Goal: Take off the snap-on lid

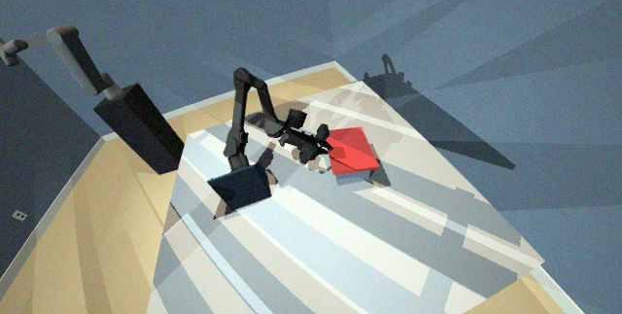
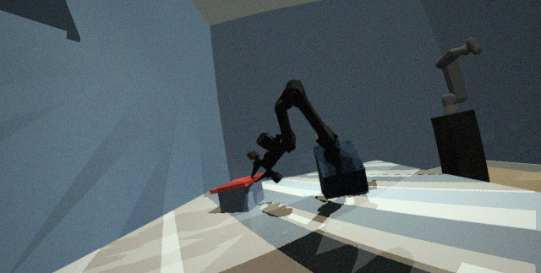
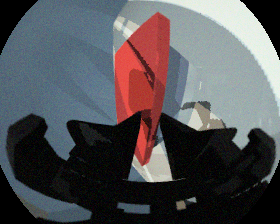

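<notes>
Clamped on the near edge of the red lid (image 1: pixel 352 150), the end effector (image 1: pixel 325 148) sits just left of centre in the top view, its jaws pinching the lid's rim rather than standing free. In the wrist view the lid (image 3: pixel 143 92) runs up the middle of the frame from between the two dark fingers, seen nearly edge-on, so the grip is on the thin lip with the plate reaching straight away from the tool.

From the exterior view, the end effector (image 2: pixel 263 174) holds the right-hand edge of the lid (image 2: pixel 234 184), which looks raised there and slopes down to the left, over the grey-blue storage box (image 2: pixel 238 198). The far edge appears to rest on or near the box's rim; whether the snaps on that side have let go cannot be told.

The lid lies wholly on the side of the end effector away from the arm's base (image 1: pixel 243 187), its broad face stretching toward the right of the top frame, with no marked long axis visible. My judgement is that the coming move turns on this: the held edge is the hinge-free one, so lifting and drawing it back toward the base should peel the lid off without dragging the box across the striped counter (image 1: pixel 340 256).
</notes>
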Controlling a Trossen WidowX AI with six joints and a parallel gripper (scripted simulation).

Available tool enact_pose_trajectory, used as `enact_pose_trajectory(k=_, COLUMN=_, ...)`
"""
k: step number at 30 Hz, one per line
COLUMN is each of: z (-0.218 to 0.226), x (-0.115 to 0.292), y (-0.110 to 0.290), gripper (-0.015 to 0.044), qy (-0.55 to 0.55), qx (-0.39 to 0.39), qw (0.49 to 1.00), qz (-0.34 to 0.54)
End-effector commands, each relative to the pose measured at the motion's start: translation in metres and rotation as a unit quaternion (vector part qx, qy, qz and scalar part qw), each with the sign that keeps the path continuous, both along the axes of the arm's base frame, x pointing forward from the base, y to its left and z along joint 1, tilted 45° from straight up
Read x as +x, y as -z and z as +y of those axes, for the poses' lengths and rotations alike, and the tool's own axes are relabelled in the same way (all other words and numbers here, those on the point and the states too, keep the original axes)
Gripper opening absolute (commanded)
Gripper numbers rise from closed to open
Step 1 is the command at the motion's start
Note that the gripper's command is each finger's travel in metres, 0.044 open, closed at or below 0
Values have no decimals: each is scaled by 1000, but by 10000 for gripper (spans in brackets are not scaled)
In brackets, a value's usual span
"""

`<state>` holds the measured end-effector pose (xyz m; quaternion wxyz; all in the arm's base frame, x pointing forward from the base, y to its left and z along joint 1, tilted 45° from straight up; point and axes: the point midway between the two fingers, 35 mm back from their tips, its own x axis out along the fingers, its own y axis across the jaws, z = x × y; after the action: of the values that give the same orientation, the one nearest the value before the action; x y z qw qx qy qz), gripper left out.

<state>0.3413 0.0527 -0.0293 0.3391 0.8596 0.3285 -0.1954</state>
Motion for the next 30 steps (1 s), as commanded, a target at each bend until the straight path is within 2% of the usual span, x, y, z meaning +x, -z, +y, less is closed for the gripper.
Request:
enact_pose_trajectory(k=1, z=0, x=0, y=0, gripper=0, qy=0, qx=0, qw=1000, qz=1)
enact_pose_trajectory(k=30, z=-13, x=6, y=-13, gripper=0, qy=0, qx=0, qw=1000, qz=3)
